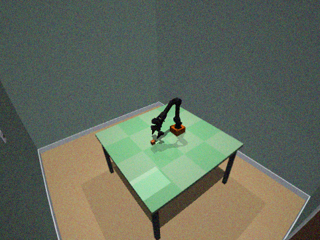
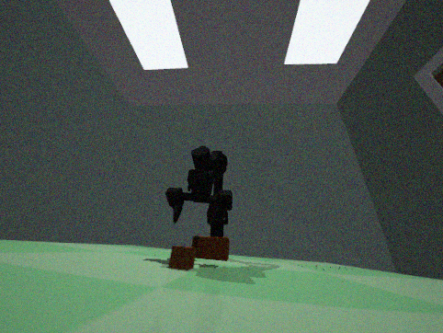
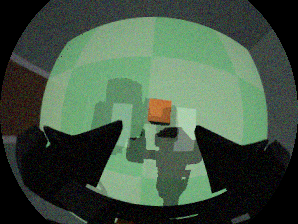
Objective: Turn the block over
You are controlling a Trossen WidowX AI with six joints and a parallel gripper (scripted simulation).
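A small orange block (image 1: 153,142) (image 2: 182,258) (image 3: 159,111) rests on the green chequered table (image 1: 172,172) (image 2: 230,313) (image 3: 200,75). Its visible faces look plain orange with some shading, and I cannot tell which side is marked. My gripper (image 1: 157,134) (image 2: 199,214) (image 3: 160,127) is open with nothing between its fingers. It hangs above the table, clear of the block. In the wrist view the block shows between and just beyond the two fingertips. The block's underside is hidden.
The arm stands on an orange-brown base (image 1: 177,130) (image 2: 211,248), behind the block in the exterior view. Shadows of the arm fall on the table beside the block. A paler rectangle (image 1: 151,183) shows toward the table's near corner in the top view.
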